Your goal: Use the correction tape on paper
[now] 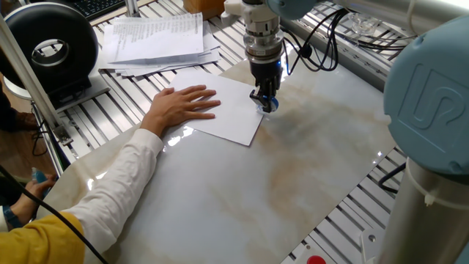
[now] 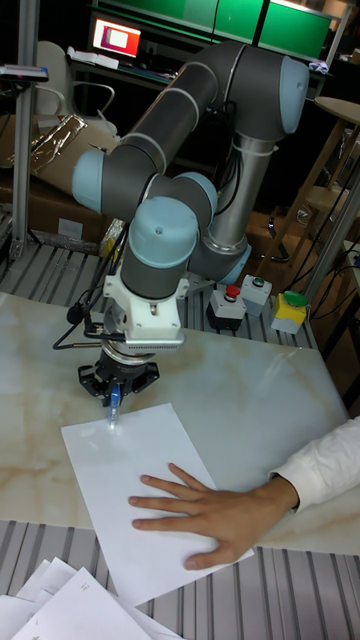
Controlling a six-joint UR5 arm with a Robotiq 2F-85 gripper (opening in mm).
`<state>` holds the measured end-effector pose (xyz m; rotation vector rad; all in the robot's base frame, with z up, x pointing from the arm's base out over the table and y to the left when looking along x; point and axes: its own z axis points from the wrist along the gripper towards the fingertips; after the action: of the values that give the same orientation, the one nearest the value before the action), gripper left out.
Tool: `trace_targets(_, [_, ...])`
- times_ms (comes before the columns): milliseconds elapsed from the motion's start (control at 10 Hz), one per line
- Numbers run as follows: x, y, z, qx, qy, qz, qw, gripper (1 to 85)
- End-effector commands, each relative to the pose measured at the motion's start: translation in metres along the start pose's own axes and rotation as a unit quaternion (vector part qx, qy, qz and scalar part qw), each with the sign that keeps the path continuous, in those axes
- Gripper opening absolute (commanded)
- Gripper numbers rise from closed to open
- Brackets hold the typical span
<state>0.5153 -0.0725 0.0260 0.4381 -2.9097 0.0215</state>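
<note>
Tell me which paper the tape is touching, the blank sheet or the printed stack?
The blank sheet, under the hand; the tape in the gripper meets its short edge. The printed stack lies apart.

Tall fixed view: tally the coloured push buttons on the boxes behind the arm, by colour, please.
Red button: 1
Green button: 1
Yellow box with a green button: 1
Total: 3 buttons

Marble desk (image 1: 293, 169), printed stack (image 1: 157, 38) at its far corner, black round unit (image 1: 51, 48) beside, button boxes (image 2: 255, 300) at the near edge.
</note>
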Motion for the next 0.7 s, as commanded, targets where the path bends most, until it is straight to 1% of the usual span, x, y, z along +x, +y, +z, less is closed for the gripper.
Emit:
trace_targets(0, [0.004, 0.001, 0.003, -0.004, -0.004, 0.002, 1.0, 1.7])
trace_targets(200, [0.004, 0.002, -0.001, -0.001, -0.003, 0.004, 1.0, 1.7])
trace_targets(400, [0.006, 0.006, -0.011, 0.0, 0.005, 0.008, 1.0, 1.7])
trace_targets(500, [0.007, 0.006, -0.012, -0.002, 0.004, 0.008, 1.0, 1.7])
trace_targets(600, [0.006, 0.004, -0.013, 0.001, 0.003, 0.006, 1.0, 1.7])
